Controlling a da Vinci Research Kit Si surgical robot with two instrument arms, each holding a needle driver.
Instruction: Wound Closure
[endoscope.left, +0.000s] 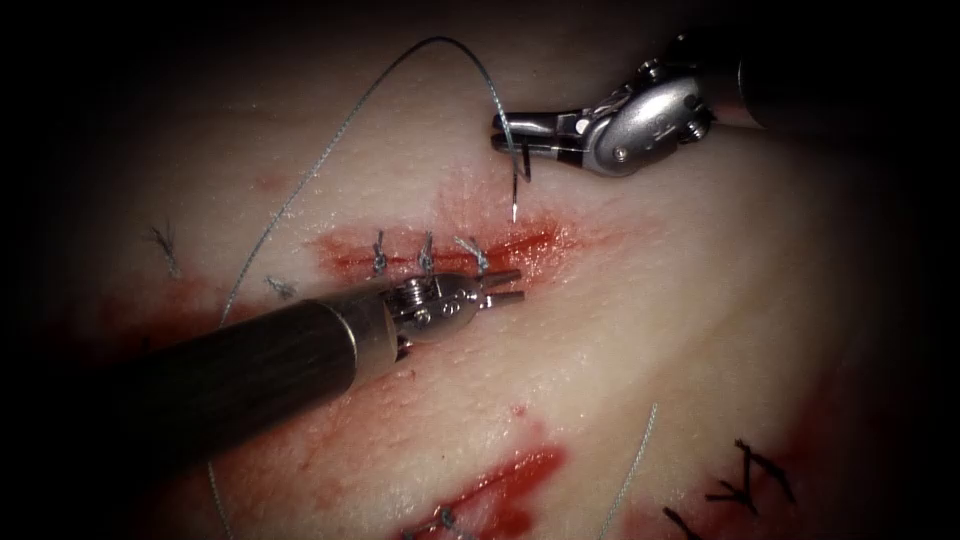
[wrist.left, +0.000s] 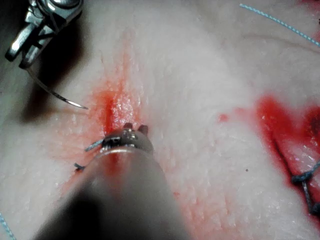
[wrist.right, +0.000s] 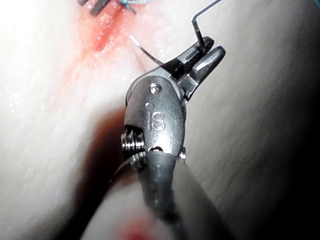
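While the needle (endoscope.left: 516, 170) is held near its swaged end in the closed jaws of the right tool (endoscope.left: 508, 135), just above the cut (endoscope.left: 500, 250) with its tip hanging free of the tissue (endoscope.left: 700, 330), the left tool (endoscope.left: 508, 285) is parked at the cut beside the three tied stitches (endoscope.left: 427, 255), jaws parted a little and nothing gripped. Trouble could easily be caused by that far-back grip, since the needle might get twisted on entry, and the long loop of thread (endoscope.left: 330, 150) could get snagged on the knots.
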